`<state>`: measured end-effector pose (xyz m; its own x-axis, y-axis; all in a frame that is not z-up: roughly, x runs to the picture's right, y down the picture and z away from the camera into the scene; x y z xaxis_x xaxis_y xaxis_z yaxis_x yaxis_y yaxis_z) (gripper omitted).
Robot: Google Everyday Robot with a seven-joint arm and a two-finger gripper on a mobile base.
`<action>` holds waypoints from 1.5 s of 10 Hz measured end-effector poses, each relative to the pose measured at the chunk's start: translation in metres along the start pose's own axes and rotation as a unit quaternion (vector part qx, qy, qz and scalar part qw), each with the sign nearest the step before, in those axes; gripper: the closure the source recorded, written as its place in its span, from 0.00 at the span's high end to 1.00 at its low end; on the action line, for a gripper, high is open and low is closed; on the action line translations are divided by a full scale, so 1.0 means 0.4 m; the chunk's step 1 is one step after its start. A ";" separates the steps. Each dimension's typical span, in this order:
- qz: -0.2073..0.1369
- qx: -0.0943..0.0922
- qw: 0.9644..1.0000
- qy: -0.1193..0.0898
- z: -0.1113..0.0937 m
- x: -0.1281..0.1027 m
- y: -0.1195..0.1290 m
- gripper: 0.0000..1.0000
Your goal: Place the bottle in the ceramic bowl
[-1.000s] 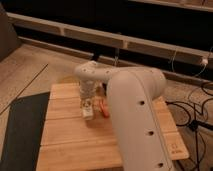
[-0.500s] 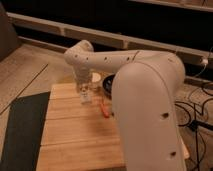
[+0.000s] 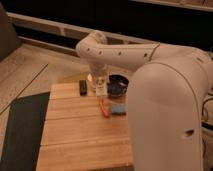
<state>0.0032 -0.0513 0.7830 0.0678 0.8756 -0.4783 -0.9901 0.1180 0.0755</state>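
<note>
Where your gripper (image 3: 100, 80) hangs over the table (image 3: 75, 130), jaws: clamped on bottle (image 3: 101, 88).
Count, bottle: one.
Count, ceramic bowl (image 3: 118, 86): one, just beside bottle.

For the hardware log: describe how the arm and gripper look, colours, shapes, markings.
The arm is cream-white, made of thick rounded shells with a bulbous elbow; small dark dots run along the forearm. No cables show on it. The gripper, high over the far edge of the wooden table beside the ceramic bowl, looks pale like the arm.
</note>
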 end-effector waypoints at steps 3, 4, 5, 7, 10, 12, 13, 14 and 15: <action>0.037 0.010 0.999 0.006 0.045 -0.056 -0.133 0.00; 0.048 0.010 0.999 0.006 0.061 -0.076 -0.168 0.00; 0.058 0.006 0.998 0.002 0.073 -0.101 -0.202 0.00; 0.069 -0.002 0.998 -0.010 0.092 -0.138 -0.246 0.00; 0.085 -0.009 0.996 -0.017 0.114 -0.160 -0.287 0.00; 0.084 -0.009 0.996 -0.017 0.114 -0.161 -0.281 0.00; 0.084 -0.008 0.996 -0.018 0.113 -0.161 -0.285 0.00; 0.087 -0.007 0.996 -0.018 0.117 -0.163 -0.289 0.00; 0.098 -0.011 0.995 -0.021 0.125 -0.178 -0.288 0.00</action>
<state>0.1185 -0.1039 0.8519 -0.1228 0.8994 -0.4195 -0.9873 -0.0677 0.1437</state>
